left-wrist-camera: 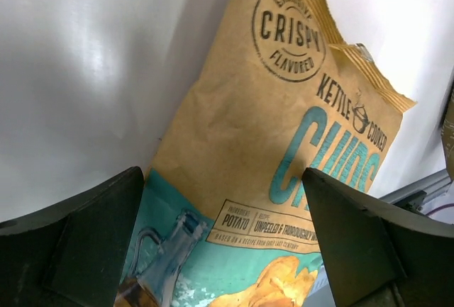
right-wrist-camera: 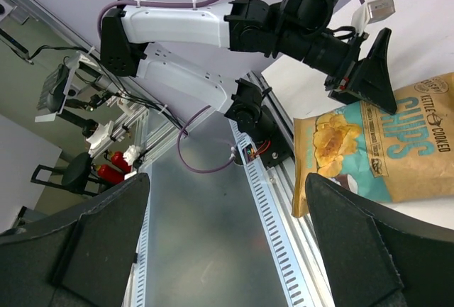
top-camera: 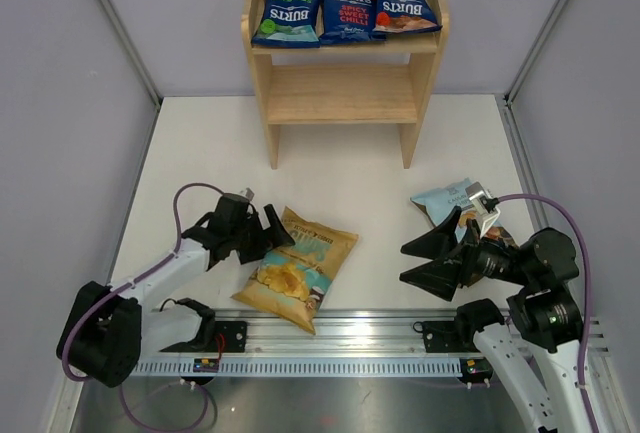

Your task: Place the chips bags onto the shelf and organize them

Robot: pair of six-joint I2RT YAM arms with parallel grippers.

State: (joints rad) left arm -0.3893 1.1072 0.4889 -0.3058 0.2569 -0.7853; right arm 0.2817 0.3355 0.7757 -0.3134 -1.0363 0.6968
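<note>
Left claw (top-camera: 264, 237) was spread wide and empty, its fingers straddling the left edge of the tan CHIPS bag (top-camera: 297, 268), which lay flat on the table (top-camera: 200, 153) right at its tips; contact unclear. Right claw (top-camera: 404, 264) was spread wide too, holding nothing, pointed at that tan bag from the other side and apart from it, with the light-blue bag (top-camera: 440, 200) just behind its fingers, partly hidden by the wrist. Far beyond both claws stood the shelf (top-camera: 345, 93), three dark-blue Burts bags (top-camera: 347, 13) side by side on its top tier.

Shelf (top-camera: 340, 93) holds 3 Burts bags (top-camera: 347, 13); table (top-camera: 220, 153), tan bag (top-camera: 297, 268), blue bag (top-camera: 445, 201).
</note>
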